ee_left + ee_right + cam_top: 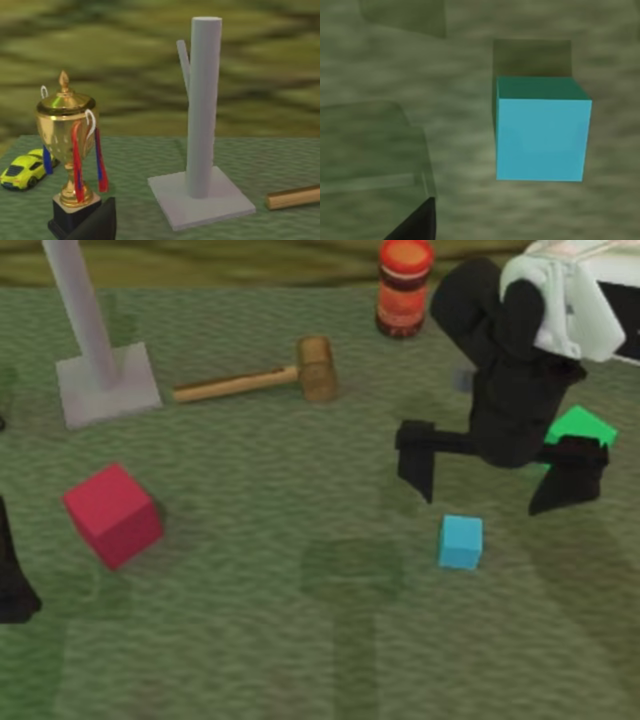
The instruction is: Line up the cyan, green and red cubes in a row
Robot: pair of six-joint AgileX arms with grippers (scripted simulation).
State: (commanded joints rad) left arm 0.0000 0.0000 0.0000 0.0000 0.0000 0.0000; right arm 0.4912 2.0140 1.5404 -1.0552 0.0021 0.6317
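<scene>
Three plain matte cubes lie scattered on the green bench (pixel 300 660): small cyan cube (pixel 460 542) just below my right hand (pixel 500 478), whose fingers are spread wide — rigid, light, best pinched across opposite flat faces. Green cube (pixel 583 426) sits behind that hand; red cube (pixel 112 514) far left.
</scene>
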